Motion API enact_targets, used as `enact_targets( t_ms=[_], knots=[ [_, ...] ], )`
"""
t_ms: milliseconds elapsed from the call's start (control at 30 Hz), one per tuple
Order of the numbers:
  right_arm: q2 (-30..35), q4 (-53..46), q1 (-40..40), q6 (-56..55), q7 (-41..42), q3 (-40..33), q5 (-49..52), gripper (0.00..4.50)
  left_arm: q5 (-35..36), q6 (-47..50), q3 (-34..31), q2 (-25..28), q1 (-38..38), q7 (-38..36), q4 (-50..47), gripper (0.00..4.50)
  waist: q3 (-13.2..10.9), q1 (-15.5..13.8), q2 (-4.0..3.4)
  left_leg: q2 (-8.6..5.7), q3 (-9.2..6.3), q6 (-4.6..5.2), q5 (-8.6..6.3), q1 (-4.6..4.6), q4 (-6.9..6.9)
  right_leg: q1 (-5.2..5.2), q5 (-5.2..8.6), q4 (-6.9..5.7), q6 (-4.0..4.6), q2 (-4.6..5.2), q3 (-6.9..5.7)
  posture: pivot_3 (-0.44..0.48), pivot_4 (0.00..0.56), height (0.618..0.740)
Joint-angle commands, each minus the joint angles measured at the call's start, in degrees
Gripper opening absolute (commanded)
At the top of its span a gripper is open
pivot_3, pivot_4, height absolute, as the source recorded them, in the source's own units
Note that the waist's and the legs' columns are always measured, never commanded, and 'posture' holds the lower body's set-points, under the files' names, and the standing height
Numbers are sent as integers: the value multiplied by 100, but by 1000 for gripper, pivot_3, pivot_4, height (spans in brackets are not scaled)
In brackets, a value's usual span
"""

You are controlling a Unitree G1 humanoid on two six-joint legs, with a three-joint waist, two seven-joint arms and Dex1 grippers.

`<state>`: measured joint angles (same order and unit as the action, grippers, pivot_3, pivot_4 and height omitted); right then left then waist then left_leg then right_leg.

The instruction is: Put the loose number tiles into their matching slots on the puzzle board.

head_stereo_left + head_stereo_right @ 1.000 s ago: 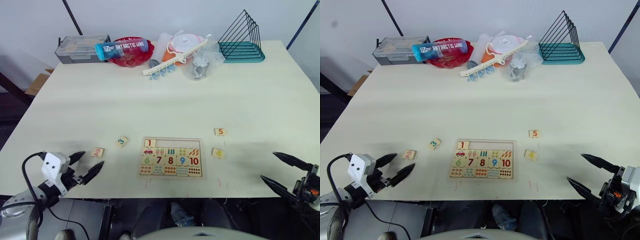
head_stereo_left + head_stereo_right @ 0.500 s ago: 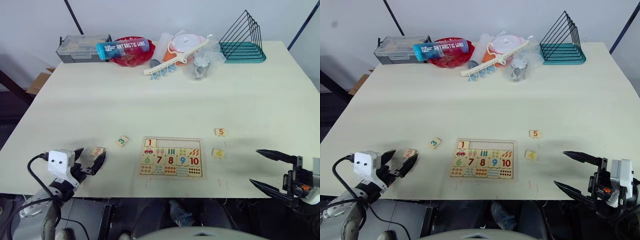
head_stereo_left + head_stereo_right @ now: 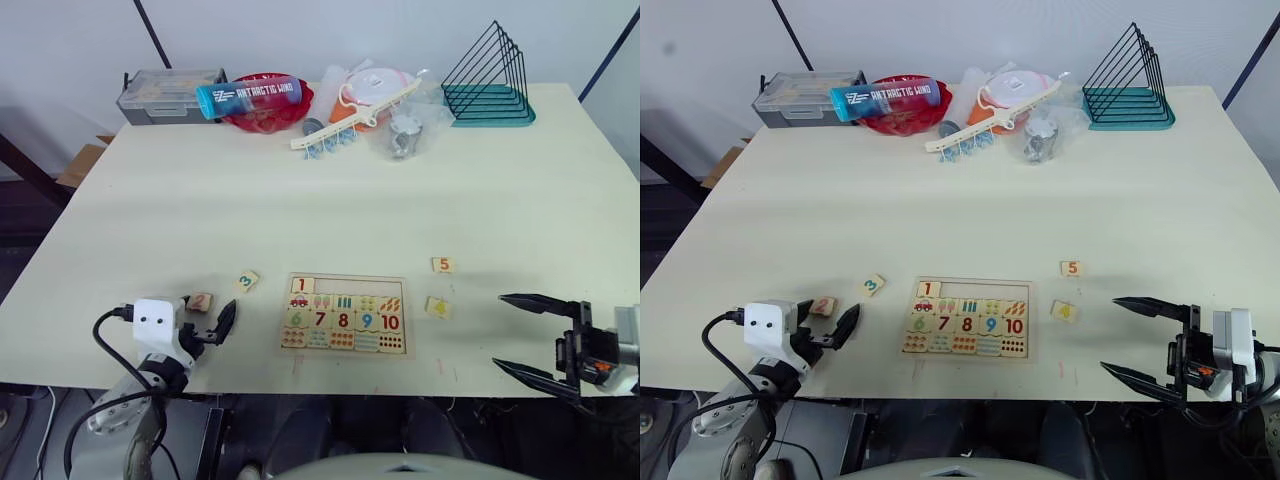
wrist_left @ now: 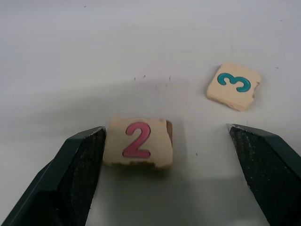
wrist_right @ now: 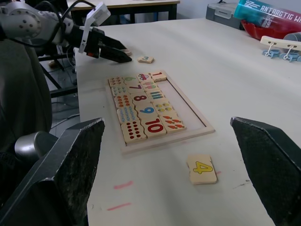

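Observation:
The puzzle board (image 3: 345,316) lies near the table's front edge, with tile 1 (image 3: 301,286) seated in the leftmost slot of its top row; the other slots (image 3: 355,287) in that row are bare. Tile 2 (image 4: 138,142) lies flat between the fingers of my open left gripper (image 3: 207,312), one finger touching its edge. Tile 3 (image 3: 247,282) lies just beyond, toward the board. Tile 4 (image 3: 436,307) and tile 5 (image 3: 442,265) lie right of the board. My right gripper (image 3: 500,331) is open and holds nothing, a short way right of tile 4.
Along the table's far edge stand a grey box (image 3: 167,95), a blue bottle (image 3: 248,96) on a red bowl (image 3: 268,112), a plastic bag with an orange container (image 3: 375,95) and a wire rack (image 3: 487,78). The board sits close to the front edge.
My left gripper has moved forward and right until its fingers straddle tile 2. My right gripper has slid left toward tile 4. No tile has moved.

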<state>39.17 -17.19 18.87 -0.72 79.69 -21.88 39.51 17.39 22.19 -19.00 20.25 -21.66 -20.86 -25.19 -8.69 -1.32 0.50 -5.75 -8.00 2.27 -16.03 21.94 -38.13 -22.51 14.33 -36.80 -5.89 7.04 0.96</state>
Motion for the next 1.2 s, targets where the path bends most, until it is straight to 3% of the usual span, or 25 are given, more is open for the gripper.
enact_targets(
  t_ms=[33,100,167,233,333,367,833,1033,1100,1133,1200],
  knots=[
    [9,-6,-60,-125,62,-31,42,4500,-113,18,60,53,-82,28,-18,4433,0,0,-1,0,0,0,0,0,0,0,0,0,0,0,1,0,150,740],
    [1,13,-70,-147,70,-23,35,4500,-144,11,51,54,-76,51,9,4433,0,0,-1,0,1,-1,0,-1,0,0,0,0,0,0,1,0,150,740],
    [-11,56,-85,-190,77,-19,18,4500,-200,-13,35,52,-75,96,30,3934,0,0,-1,0,1,-1,-1,-1,0,0,0,0,0,0,0,0,150,740],
    [-23,125,-106,-246,93,-16,-5,4500,-245,-69,13,39,-81,150,66,3196,0,2,-1,1,1,-1,-1,-2,0,0,0,0,0,-1,0,0,150,740],
    [-22,223,-149,-306,110,-14,-27,4500,-198,-113,-25,-59,-92,241,42,1654,1,14,-2,4,1,-1,-1,-4,2,0,0,-1,1,-5,0,0,150,740],
    [-19,238,-161,-318,108,-12,-25,4500,-181,-113,-18,-74,-95,247,13,1465,1,21,-2,6,1,-2,-1,-6,5,0,1,-1,3,-7,0,0,150,740],
    [-14,160,-233,-285,16,61,-26,4500,-101,1110,526,-794,-537,1209,-1798,1476,-4,-5,6,9,1,-8,0,-2,5,-1,1,0,6,-9,0,0,150,740],
    [7,147,-268,-270,-19,111,-27,4500,-18,1321,570,-876,-492,1281,-1906,1476,-5,-5,7,8,4,-5,2,-2,5,-1,1,0,6,-9,1,0,150,740],
    [12,148,-286,-263,-25,117,-25,4500,28,1335,552,-890,-508,1273,-1916,2620,-6,-8,8,8,4,-6,1,-2,5,-1,1,0,6,-9,1,0,150,740],
    [12,146,-291,-261,-25,118,-25,4500,40,1337,543,-887,-521,1266,-1925,2725,-6,-10,9,8,3,-6,1,-2,5,-1,1,0,6,-9,0,0,150,740],
    [9,139,-301,-253,-30,120,-27,4500,111,1332,518,-899,-543,1231,-1940,3683,-6,-8,9,8,4,-7,1,-2,5,-1,1,0,6,-9,1,0,150,740]
  ],
)
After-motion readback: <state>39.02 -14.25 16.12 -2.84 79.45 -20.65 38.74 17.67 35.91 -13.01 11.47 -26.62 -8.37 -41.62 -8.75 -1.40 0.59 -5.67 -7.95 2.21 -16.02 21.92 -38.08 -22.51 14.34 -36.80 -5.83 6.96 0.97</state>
